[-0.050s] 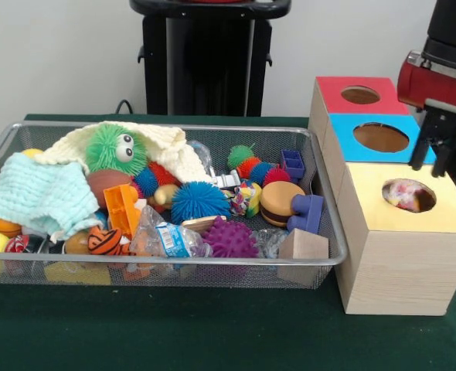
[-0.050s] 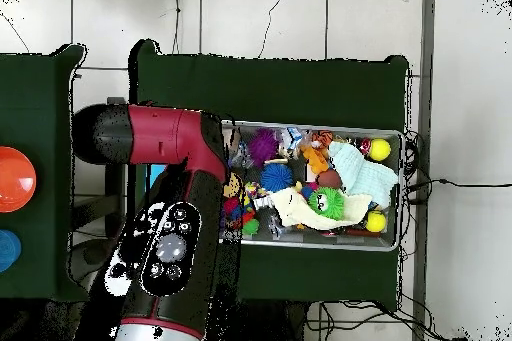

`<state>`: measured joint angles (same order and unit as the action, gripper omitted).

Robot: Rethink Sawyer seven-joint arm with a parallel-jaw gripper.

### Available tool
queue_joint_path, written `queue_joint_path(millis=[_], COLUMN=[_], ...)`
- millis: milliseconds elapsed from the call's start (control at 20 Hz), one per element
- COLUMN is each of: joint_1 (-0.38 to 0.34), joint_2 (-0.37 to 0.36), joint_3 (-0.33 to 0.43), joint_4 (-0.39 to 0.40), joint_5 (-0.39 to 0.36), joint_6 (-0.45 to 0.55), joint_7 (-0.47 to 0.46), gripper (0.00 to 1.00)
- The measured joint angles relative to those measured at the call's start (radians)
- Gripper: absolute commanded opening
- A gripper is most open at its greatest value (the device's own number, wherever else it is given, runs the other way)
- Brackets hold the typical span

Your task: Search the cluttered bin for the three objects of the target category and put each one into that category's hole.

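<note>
**Gripper over the boxes, nothing in its fingers**

My gripper [image 1: 434, 158] hangs just above the row of boxes, between the blue box [image 1: 379, 137] and the yellow box [image 1: 408, 197]. Its two dark fingers point down with a narrow gap between them, and I see nothing held there. From overhead the arm [image 2: 170, 227] covers the boxes almost wholly, so I rely on the front view here.

The yellow box has something pale and speckled showing through its hole [image 1: 408, 195]; I take that for a target already dropped in, which would explain why I am parked over this spot. The red box [image 1: 359, 94] and the blue one look empty through their holes, as far as I can see.

To the side sits the wire bin [image 1: 166, 267], heaped full: spiky balls [image 1: 199, 201], a green fuzzy toy with eyes [image 1: 115, 148], cloths [image 1: 36, 195], a burger toy [image 1: 281, 202], blocks. I cannot tell which category is the target, so whatever remains lies somewhere in that heap, possibly buried under the cloths. My next move would be back over the bin.
</note>
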<state>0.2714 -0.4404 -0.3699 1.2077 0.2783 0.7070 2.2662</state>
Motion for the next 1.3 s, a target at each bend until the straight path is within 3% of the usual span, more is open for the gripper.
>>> queue_joint_path(millis=[300, 800, 950, 1300], joint_1=[-0.001, -0.004, 0.004, 0.012], joint_2=[0.004, 0.004, -0.004, -0.076], joint_3=[0.0, -0.003, -0.019, -0.053], joint_4=[0.0, 0.0, -0.006, -0.037], joint_5=[-0.01, -0.01, -0.01, -0.067], joint_6=[-0.045, -0.041, 0.008, 0.225], joint_7=[0.0, 0.0, 0.0, 0.0], gripper=[1.0, 1.0, 1.0, 1.0])
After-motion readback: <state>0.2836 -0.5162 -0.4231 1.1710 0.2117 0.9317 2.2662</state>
